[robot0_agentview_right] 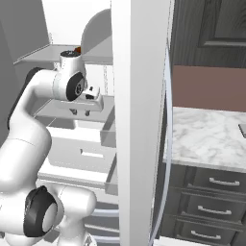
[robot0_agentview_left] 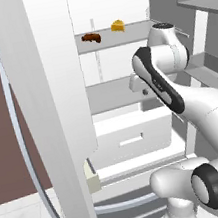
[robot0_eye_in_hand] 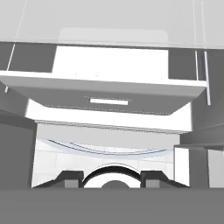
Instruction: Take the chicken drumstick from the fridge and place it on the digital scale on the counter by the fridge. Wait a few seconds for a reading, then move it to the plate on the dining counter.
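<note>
The chicken drumstick (robot0_agentview_left: 91, 38), dark reddish-brown, lies on an upper shelf of the open white fridge (robot0_agentview_left: 111, 54). A yellow-orange cheese wedge (robot0_agentview_left: 118, 26) sits to its right. My gripper (robot0_agentview_right: 79, 113) hangs inside the fridge, well below that shelf, and points down at a white drawer (robot0_eye_in_hand: 109, 98). Its fingertips (robot0_eye_in_hand: 70, 177) stand apart with nothing between them, so it is open. A dark grey corner at the right edge of the marble counter looks like the digital scale (robot0_agentview_right: 242, 129). The plate and the dining counter are out of view.
The wide fridge door (robot0_agentview_left: 44, 102) stands open on the right, and its edge (robot0_agentview_right: 139, 96) rises between my arm and the marble counter (robot0_agentview_right: 206, 137). Dark drawers (robot0_agentview_right: 211, 182) sit below that counter and dark cabinets (robot0_agentview_right: 211, 29) hang above it. Door bins (robot0_agentview_left: 92, 177) jut inward low down.
</note>
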You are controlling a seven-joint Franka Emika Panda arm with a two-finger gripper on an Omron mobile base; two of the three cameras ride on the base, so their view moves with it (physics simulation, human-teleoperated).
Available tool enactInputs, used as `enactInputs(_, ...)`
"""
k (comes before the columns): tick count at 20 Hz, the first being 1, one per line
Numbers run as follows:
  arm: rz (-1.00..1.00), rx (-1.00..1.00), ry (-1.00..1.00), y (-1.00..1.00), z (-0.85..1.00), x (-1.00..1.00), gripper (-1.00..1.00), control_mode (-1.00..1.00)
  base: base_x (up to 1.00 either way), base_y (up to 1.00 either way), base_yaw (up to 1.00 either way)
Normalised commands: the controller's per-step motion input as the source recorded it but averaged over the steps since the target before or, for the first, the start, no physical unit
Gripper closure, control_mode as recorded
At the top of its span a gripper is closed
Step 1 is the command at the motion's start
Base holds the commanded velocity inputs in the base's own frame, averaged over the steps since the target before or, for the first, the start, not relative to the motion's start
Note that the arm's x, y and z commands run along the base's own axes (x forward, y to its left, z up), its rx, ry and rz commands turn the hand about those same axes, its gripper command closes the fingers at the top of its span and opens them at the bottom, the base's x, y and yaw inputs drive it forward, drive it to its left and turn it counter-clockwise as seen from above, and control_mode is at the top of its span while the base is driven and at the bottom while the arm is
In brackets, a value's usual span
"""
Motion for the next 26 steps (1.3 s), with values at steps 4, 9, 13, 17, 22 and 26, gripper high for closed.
enactInputs(4, 0.0, 0.0, -0.02, 0.06, -0.11, 0.0, -1.0, -1.0, 0.0, 0.0, 0.0)
enactInputs(9, 0.06, 0.0, -0.32, 0.13, 0.56, -0.42, -1.0, -1.0, 0.0, 0.0, 0.0)
enactInputs(13, 0.04, 0.0, -0.34, 0.26, 1.0, -0.55, -1.0, -1.0, 0.0, 0.0, 0.0)
enactInputs(17, 0.0, 0.0, -0.29, 0.42, 0.72, -0.28, -1.0, -1.0, 0.0, 0.0, 0.0)
enactInputs(22, 0.0, 0.01, -0.29, 0.81, 0.5, 0.0, -1.0, -1.0, 0.0, 0.0, 0.0)
enactInputs(26, -0.02, 0.04, -0.29, 0.68, 0.47, 0.24, -1.0, -1.0, 0.0, 0.0, 0.0)
